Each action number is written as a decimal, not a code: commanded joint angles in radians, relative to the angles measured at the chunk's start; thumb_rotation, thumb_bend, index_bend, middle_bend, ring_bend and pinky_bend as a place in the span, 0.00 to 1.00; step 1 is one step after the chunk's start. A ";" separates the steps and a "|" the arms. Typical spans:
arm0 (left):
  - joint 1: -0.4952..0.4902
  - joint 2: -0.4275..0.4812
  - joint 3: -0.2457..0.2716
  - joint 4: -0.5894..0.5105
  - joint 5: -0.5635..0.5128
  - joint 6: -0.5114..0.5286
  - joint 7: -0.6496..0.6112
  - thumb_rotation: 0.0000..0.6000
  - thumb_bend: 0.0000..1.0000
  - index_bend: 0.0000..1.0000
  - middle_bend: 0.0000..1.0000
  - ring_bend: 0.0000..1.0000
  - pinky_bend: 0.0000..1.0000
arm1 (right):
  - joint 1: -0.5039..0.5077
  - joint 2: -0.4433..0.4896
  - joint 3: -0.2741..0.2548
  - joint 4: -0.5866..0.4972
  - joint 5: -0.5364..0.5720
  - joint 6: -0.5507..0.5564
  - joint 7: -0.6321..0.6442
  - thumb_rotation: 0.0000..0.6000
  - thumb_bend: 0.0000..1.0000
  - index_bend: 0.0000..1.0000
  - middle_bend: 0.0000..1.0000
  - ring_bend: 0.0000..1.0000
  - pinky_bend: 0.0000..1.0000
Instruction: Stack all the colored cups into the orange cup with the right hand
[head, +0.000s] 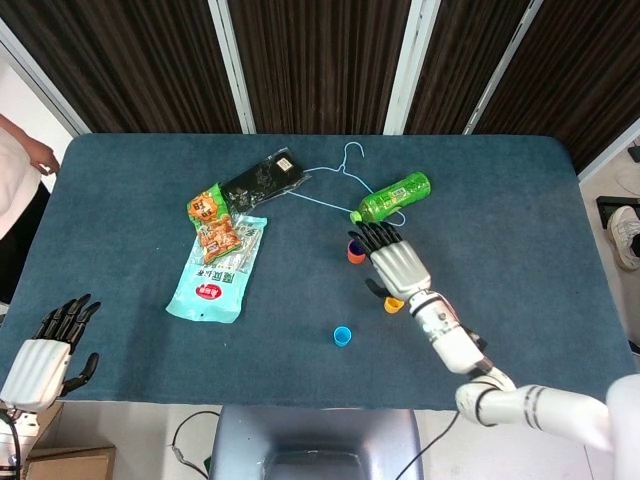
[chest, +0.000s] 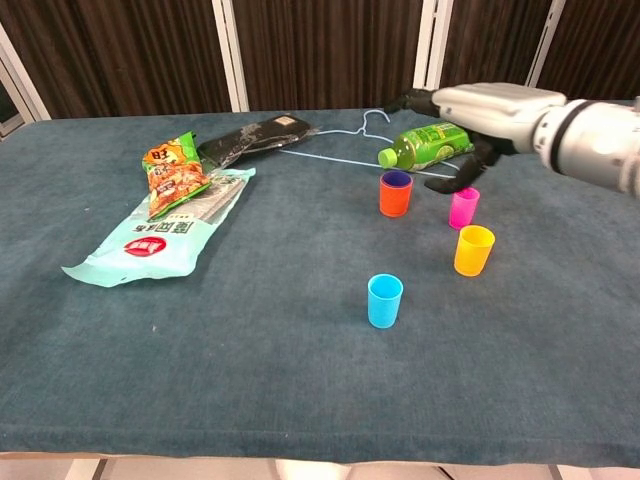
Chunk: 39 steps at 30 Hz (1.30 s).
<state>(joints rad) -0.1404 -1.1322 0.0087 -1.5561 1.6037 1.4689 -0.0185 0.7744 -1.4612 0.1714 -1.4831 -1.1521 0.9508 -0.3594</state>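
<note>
Chest view: right hand (chest: 482, 110) above the table, white shell with dark fingers (chest: 447, 183) spread and empty, palm down, hanging over the magenta cup (chest: 463, 207). Orange cup (chest: 395, 193) stands upright just off the fingertips, mouth up, long axis vertical; a purple cup (chest: 397, 180) is nested inside, only its rim showing (smooth tapered plastic, both). Yellow cup (chest: 473, 250) upright on the near side of the magenta one, under the wrist side of the hand. Blue cup (chest: 385, 301) upright, well apart from the fingers, toward the table's near edge.

Green plastic bottle (chest: 427, 145) lies on its side beyond the fingertips, cap end toward the orange cup. Thin blue wire hanger (chest: 345, 157) flat beside it. Farther off: glossy snack bags (chest: 175, 178), a pale teal pouch (chest: 155, 238), a black packet (chest: 255, 137). Table (chest: 250, 350) covered in dark teal, felt-like cloth.

Head view: left hand (head: 45, 345) off the table's near corner, fingers apart, nothing in it.
</note>
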 joint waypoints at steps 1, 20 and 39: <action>-0.003 -0.003 0.001 -0.002 0.000 -0.005 0.006 1.00 0.44 0.00 0.00 0.00 0.13 | -0.057 0.108 -0.105 -0.073 -0.097 -0.022 0.032 1.00 0.45 0.23 0.00 0.00 0.00; -0.011 -0.013 0.007 0.005 0.010 -0.014 0.017 1.00 0.44 0.00 0.00 0.00 0.13 | -0.050 0.026 -0.119 0.083 -0.068 -0.096 0.017 1.00 0.45 0.44 0.00 0.00 0.00; -0.013 -0.012 0.009 0.003 0.006 -0.020 0.016 1.00 0.44 0.00 0.00 0.00 0.13 | -0.056 -0.046 0.007 0.088 -0.023 0.036 0.038 1.00 0.45 0.69 0.03 0.00 0.00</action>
<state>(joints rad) -0.1535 -1.1437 0.0173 -1.5529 1.6104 1.4487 -0.0031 0.7151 -1.4892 0.1319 -1.3909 -1.1797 0.9469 -0.3551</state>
